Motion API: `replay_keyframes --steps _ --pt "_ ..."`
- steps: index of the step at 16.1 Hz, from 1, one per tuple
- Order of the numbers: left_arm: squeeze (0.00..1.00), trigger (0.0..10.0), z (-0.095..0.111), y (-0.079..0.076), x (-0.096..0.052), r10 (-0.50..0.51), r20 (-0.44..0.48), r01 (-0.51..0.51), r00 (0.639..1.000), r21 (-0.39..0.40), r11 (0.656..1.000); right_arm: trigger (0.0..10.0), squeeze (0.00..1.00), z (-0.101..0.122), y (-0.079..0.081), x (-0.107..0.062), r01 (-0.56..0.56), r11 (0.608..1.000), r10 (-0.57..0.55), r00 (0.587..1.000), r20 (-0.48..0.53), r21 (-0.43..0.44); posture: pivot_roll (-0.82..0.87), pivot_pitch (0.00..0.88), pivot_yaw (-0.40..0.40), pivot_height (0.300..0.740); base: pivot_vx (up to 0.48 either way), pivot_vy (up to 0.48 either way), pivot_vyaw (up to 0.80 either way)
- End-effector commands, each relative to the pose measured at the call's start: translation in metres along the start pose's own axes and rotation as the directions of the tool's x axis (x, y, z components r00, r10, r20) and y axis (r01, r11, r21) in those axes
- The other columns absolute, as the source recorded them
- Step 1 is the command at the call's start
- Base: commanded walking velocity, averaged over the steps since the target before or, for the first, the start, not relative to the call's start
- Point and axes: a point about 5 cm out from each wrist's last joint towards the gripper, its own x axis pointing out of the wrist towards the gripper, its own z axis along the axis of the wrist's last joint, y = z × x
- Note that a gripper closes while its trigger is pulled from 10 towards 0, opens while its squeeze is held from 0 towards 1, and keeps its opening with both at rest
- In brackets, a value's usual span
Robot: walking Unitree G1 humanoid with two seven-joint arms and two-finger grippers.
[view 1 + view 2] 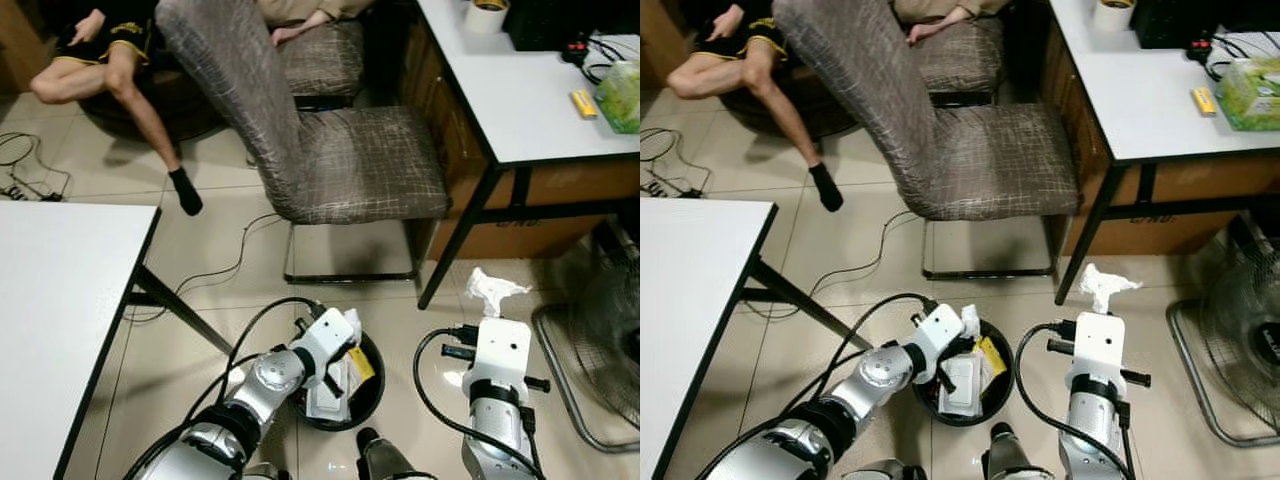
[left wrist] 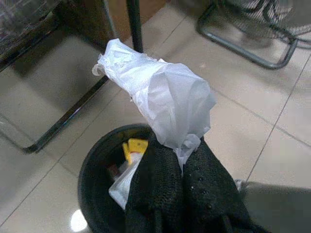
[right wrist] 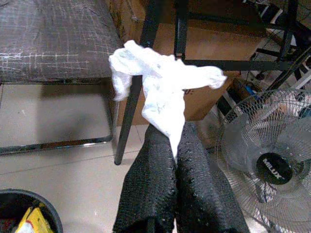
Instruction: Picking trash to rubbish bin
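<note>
Fingers of both grippers pinch white tissue: left gripper above black bin (half full), right gripper beside it.

Both silver arms reach forward and down. The left gripper has its black fingers pressed together, pinching a crumpled white tissue at their tips. The right gripper likewise clamps another white tissue.

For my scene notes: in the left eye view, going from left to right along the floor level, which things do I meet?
White table → left gripper holding crumpled tissue → black rubbish bin → right gripper holding white tissue → floor fan.
</note>
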Motion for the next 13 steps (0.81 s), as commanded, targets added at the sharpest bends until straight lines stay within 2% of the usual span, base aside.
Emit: replay_keyframes --steps 1,7,11,13 --pt "0.0 10.0 -0.0054 -0.0008 -0.0016 0.0 -0.015 0.0 1.0 -0.019 1.0 10.0 0.0 -0.0055 -0.0009 -0.0019 0.009 1.0 -0.009 1.0 -0.022 0.002 -0.02 0.203 0.074 0.74 0.0 0.0 -0.76" --pt "0.0 10.0 -0.0062 0.0003 -0.0021 0.002 -0.023 -0.002 1.0 -0.002 1.0 10.0 0.0 -0.0051 -0.0001 0.0007 0.002 1.0 -0.002 1.0 -0.017 -0.005 -0.02 0.2 0.073 0.74 0.0 0.0 -0.76" --pt "0.0 10.0 -0.0059 0.0006 -0.002 0.003 -0.023 -0.003 1.0 0.001 1.0 10.0 0.0 -0.0056 0.0002 0.0012 0.0 1.0 0.0 1.0 -0.019 -0.008 -0.02 0.2 0.073 0.74 0.0 -0.336 -0.76" --pt "0.0 10.0 -0.0066 0.0005 -0.0022 0.004 -0.026 -0.004 1.0 0.001 1.0 10.0 0.0 -0.0071 0.0005 0.0011 -0.003 1.0 0.002 1.0 -0.022 -0.01 -0.02 0.192 0.072 0.74 0.0 0.0 -0.76"
